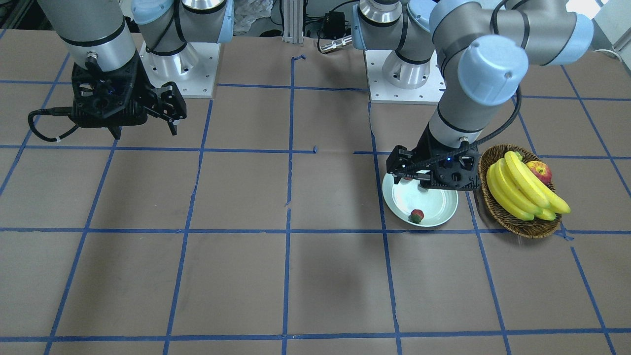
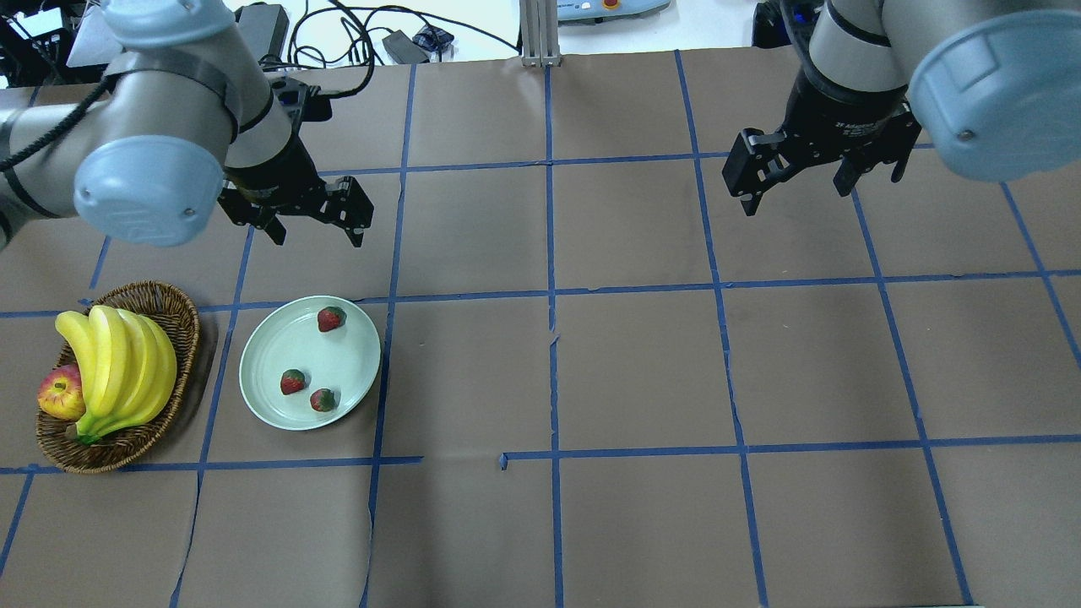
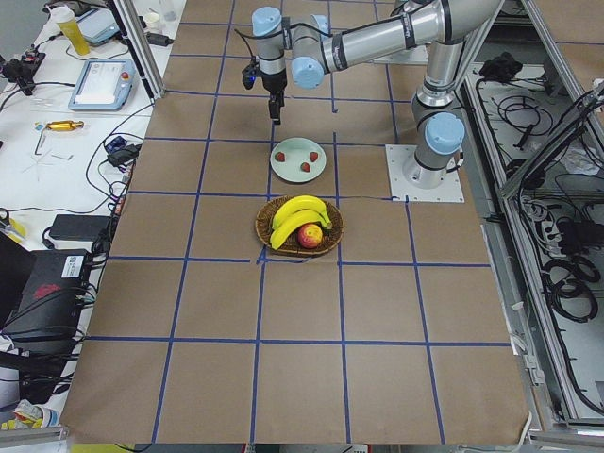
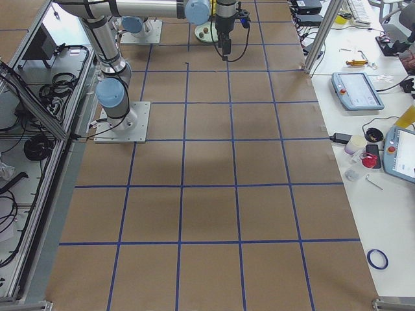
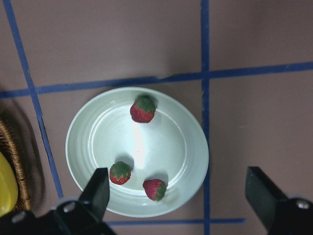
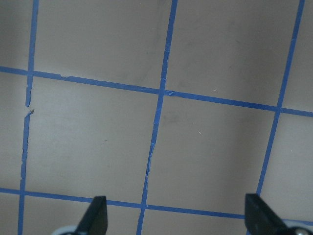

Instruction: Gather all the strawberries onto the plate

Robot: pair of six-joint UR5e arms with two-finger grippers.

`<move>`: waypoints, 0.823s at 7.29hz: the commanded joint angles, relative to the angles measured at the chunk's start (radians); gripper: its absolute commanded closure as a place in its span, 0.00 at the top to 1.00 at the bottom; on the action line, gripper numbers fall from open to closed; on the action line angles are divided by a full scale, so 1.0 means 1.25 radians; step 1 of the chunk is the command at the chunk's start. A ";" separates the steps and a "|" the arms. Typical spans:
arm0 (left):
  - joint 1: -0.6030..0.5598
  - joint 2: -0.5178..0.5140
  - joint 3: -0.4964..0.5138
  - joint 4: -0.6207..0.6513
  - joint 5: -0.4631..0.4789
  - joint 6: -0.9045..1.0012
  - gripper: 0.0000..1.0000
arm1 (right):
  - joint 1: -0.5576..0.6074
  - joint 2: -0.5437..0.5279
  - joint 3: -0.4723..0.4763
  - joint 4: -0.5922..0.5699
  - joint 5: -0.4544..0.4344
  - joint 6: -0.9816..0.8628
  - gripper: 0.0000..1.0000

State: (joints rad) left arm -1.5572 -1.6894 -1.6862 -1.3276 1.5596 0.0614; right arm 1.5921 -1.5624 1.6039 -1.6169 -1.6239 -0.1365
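Counted in the overhead view, there are three strawberries, one plate, one basket, one bunch of bananas, one apple and two grippers.

At the far left stands the brown wicker basket (image 2: 181,325). The yellow bananas (image 2: 118,363) lie across it, and the red-yellow apple (image 2: 59,395) sits against their left side.

Just beside the basket, to its right, is the pale green plate (image 2: 270,346) on the brown table (image 2: 633,380) with its grid of blue tape. All three strawberries are in the plate. One (image 2: 331,318) lies near the far rim. The other two (image 2: 292,382) (image 2: 322,399) lie close together near the rim on the robot's side, apart from each other.

The left gripper (image 2: 315,238) hangs above the table just beyond the plate's far rim. Its fingers are spread wide and nothing is between them. Its wrist camera looks straight down on the plate and the three berries. In the front-facing view this gripper and its arm cover the part of the plate nearest the robot, so only one strawberry (image 1: 416,216) shows clearly there.

Well apart at the right, the right gripper (image 2: 795,198) hangs over bare table. Its fingers are also spread wide and hold nothing. Its wrist camera shows only brown paper and blue tape.
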 commanded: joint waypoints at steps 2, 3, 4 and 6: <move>-0.074 0.023 0.124 -0.090 -0.039 -0.077 1.00 | 0.004 0.001 -0.002 0.000 0.002 0.001 1.00; -0.087 0.030 0.141 -0.115 -0.040 -0.077 1.00 | 0.029 -0.001 -0.009 -0.001 0.003 0.009 1.00; -0.102 0.041 0.147 -0.120 -0.033 -0.076 1.00 | 0.054 -0.001 -0.012 -0.004 0.002 0.024 1.00; -0.108 0.060 0.141 -0.120 0.009 -0.076 1.00 | 0.052 0.001 -0.041 -0.002 0.000 0.023 1.00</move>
State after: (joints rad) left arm -1.6860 -1.6293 -1.5071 -1.4742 1.5333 -0.0336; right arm 1.6538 -1.5622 1.5760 -1.6213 -1.6220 -0.1085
